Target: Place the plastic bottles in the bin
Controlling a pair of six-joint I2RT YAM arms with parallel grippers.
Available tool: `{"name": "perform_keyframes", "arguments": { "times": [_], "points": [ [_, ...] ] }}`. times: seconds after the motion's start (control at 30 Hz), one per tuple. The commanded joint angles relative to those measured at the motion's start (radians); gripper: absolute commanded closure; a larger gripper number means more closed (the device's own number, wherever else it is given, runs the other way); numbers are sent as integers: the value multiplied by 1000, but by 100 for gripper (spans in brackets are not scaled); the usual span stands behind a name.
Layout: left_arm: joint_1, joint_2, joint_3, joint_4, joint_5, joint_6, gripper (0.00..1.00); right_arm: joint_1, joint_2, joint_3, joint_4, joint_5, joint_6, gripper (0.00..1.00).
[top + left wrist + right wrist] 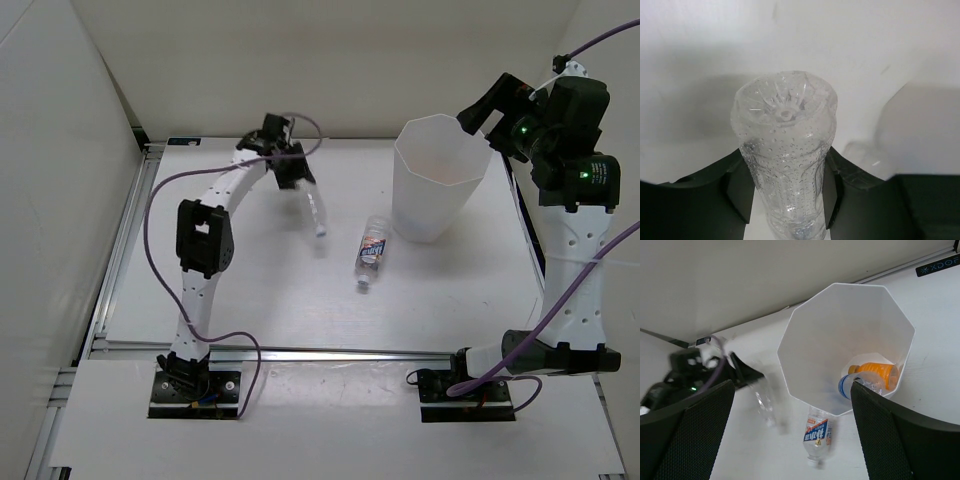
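Observation:
My left gripper (290, 170) is shut on the slim clear bottle (316, 215) and holds it above the table, just left of the middle, cap end down. In the left wrist view the bottle (785, 150) sits clamped in the gripper (785, 200), base towards the camera. The clear bottle with the blue-red label (372, 250) lies on the table in front of the bin (430, 200). My right gripper (482, 108) is open and empty above the bin's right rim. In the right wrist view the bin (830, 330) holds the orange bottle (875, 374) and the blue-labelled bottle (856, 385).
White walls close the table at the left and back. A metal rail (120, 240) runs along the left edge. Purple cables loop off both arms. In the right wrist view the labelled bottle (817, 432) lies just outside the bin's near wall.

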Motion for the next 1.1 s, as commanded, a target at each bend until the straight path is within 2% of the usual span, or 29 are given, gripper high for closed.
{"name": "perform_keyframes", "arguments": {
  "times": [0.0, 0.07, 0.2, 0.37, 0.4, 0.47, 0.6, 0.77, 1.07],
  "points": [
    [42, -209, 282, 34, -126, 16, 60, -3, -22, 23, 15, 13, 0, 0],
    [42, -220, 392, 101, -126, -6, 60, -3, -32, 10, 15, 13, 0, 0],
    [19, -220, 437, 247, -95, -87, 60, -3, -42, 1, 6, 33, 0, 0],
    [-56, -145, 552, 412, -15, -152, 58, -3, -72, 1, 6, 56, 0, 0],
    [-71, -145, 552, 446, -15, -164, 54, -3, -83, 1, -3, 76, 0, 0],
    [-111, -145, 529, 564, -29, -164, 52, -3, -98, -8, -3, 85, 0, 0],
    [-157, -114, 517, 686, -86, -173, 50, -3, -152, -8, -22, 137, 0, 0],
    [-211, -71, 502, 789, -113, -158, 50, -3, -221, -26, -49, 183, 0, 0],
    [-313, -9, 497, 799, -124, -41, 49, -3, -266, -31, -111, 205, 31, 0]
  ]
}}
